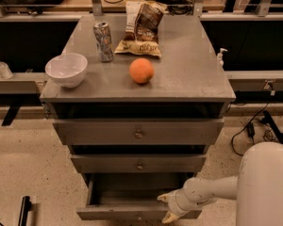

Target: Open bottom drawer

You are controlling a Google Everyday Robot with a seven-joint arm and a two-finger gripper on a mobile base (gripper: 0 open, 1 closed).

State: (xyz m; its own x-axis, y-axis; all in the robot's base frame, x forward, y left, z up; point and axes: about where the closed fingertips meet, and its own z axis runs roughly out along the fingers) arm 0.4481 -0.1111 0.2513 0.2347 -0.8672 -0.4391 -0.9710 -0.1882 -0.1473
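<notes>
Low down at the right, the white arm (pixel 212 191) reaches leftward from the robot's big rounded body (pixel 266 187), nearly level with the floor. Its gripper (pixel 166 207) is at the front edge of the bottom drawer (pixel 113 213), a little right of the small knob (pixel 139 216). The two pale fingers (pixel 162 197) are spread apart, one over the drawer's inside and the other in front of the panel. The top rim of the panel seems to pass between them, but I cannot tell if they press on it.

The bottom drawer stands pulled out from the cabinet, and its dark inside shows. It is the lowest of three, under the middle drawer (pixel 108 164) and the top drawer (pixel 99 132). Those two also stand out a bit, each with a dark gap above it. On the left of the cabinet the speckled floor (pixel 33 164) is free, apart from a black bar (pixel 23 210) lying near the lower corner. On the right side the robot's body fills the space beside the drawer.

On the cabinet top (pixel 193 74) stand a white bowl (pixel 66 69) at the left edge, a drink can (pixel 104 41), then a chip bag (pixel 141 29) standing upright and an orange (pixel 141 70) nearer to the front. At the right, cables (pixel 254 128) lie on the floor.
</notes>
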